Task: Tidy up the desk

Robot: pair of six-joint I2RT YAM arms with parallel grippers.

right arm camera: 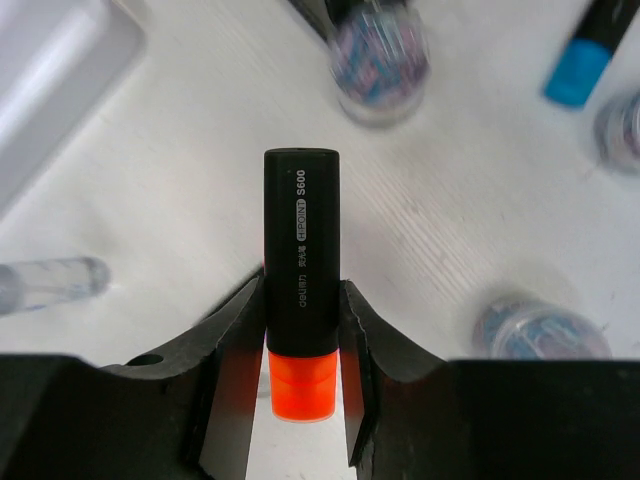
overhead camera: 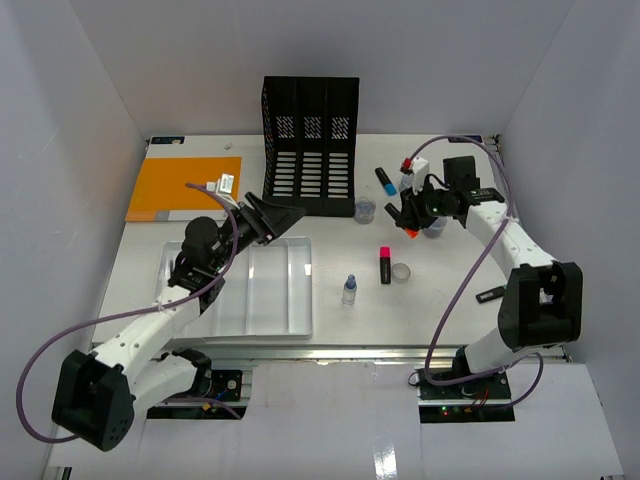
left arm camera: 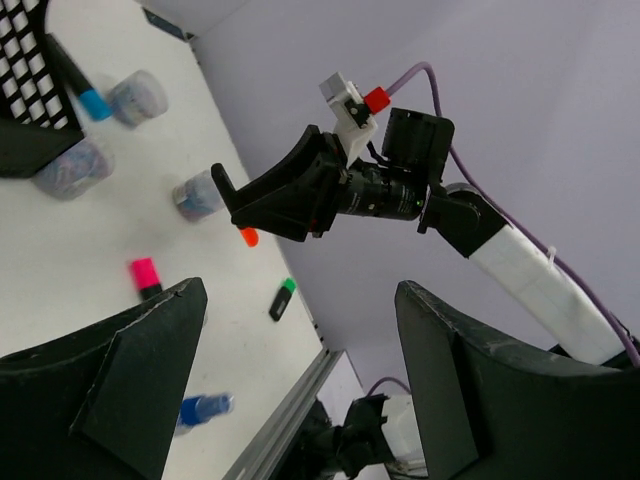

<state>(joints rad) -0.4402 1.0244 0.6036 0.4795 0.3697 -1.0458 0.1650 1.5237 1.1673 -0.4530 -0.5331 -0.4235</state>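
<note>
The white surface point(overhead camera: 450, 330) has a black file rack point(overhead camera: 310, 140) standing at its far side. Left of the rack lies a flat orange folder point(overhead camera: 185, 187). In front of the rack, a bit to the left, sits a white tray point(overhead camera: 280, 290) with long compartments in it. Just by the rack's front right corner is a little clear jar point(overhead camera: 365, 210). Right of the rack lies a pen with a blue cap point(overhead camera: 384, 181). Further in front of the rack, on the right, are a pink highlighter point(overhead camera: 385, 264), a small round tub point(overhead camera: 401, 272) just beside it, and a little clear bottle point(overhead camera: 349, 290). Much further right lies a small black stick point(overhead camera: 489, 294).
</note>
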